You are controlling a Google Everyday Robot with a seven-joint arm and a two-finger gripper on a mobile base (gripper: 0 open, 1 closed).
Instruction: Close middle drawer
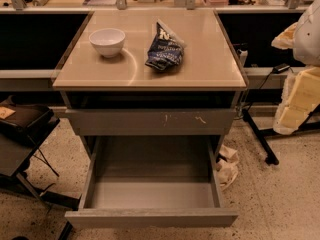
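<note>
The middle drawer (150, 217) is pulled far out at the bottom of the view. Its plain grey front faces me and its grey tray (152, 191) holds nothing. Above it is the grey drawer front with pale scratch marks (150, 121), standing a little out from the cabinet. My gripper (296, 106) shows as pale cream parts at the right edge, below the white arm (309, 31). It is well to the right of the drawer, higher than its front, and touches nothing.
A white bowl (107, 41) and a blue crumpled bag (165, 49) lie on the beige cabinet top (210, 59). A dark stand (22, 134) is at the left. A black leg (260, 139) and crumpled paper (227, 166) are on the floor at the right.
</note>
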